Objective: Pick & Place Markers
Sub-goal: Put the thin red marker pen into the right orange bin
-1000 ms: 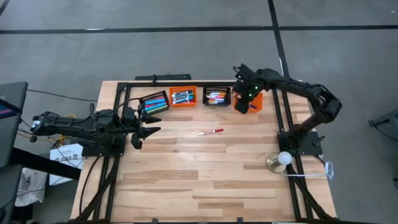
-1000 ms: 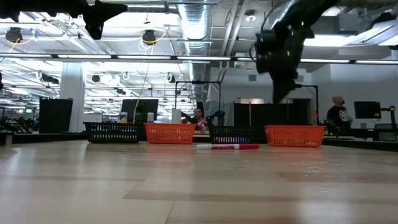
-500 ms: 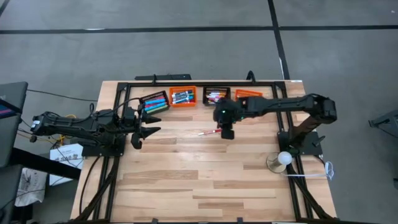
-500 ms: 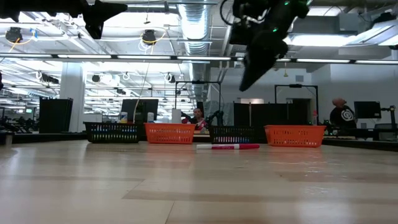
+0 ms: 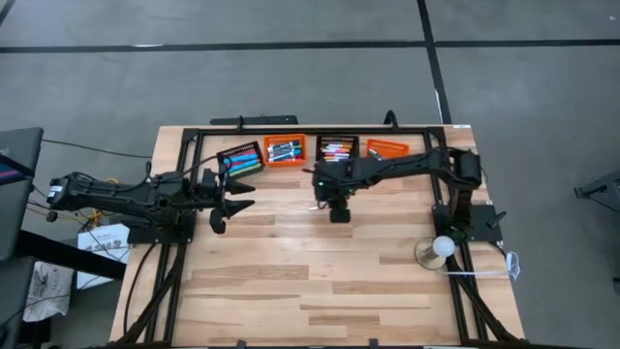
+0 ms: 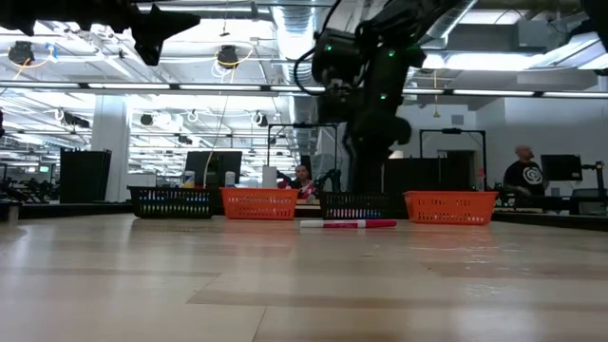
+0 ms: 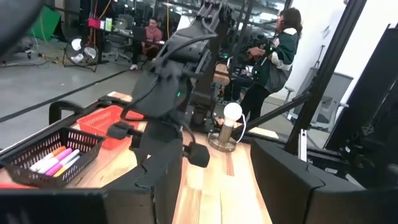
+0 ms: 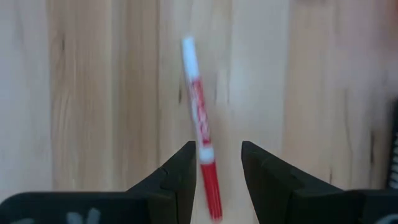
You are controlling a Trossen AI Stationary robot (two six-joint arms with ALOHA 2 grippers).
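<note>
markers are the job, and one red marker (image 8: 201,134) lies loose on the bare wood, framed between my right fingers (image 8: 180,171) as i look straight down on it. those fingers stand parted with a gap wider than the pen, holding nothing; the red cap end sits in the gap, the white end points away.

a second ago my right gripper (image 5: 337,210) hung over the far-right orange basket (image 5: 387,148); half a second ago it was mid-swing; now it hangs above the marker near the table's (image 5: 320,291) middle, just in front of the basket row. my reading: the reach is done, and descent and a close on the pen come next. the marker itself has not moved.

my left gripper (image 5: 225,202) waits at the left side of the table, lifted, fingers spread wide and empty, nudged only slightly from where it was.

along the far edge stand four baskets. the leftmost black basket (image 5: 240,158) holds blue, green and pink markers. the orange basket (image 5: 285,151) beside it holds mostly blue and white ones. the next black basket (image 5: 337,149) holds a mix of red, orange and pink. the far-right orange basket shows a marker at its left end. a small lamp (image 5: 442,248) stands by the right arm's base.
</note>
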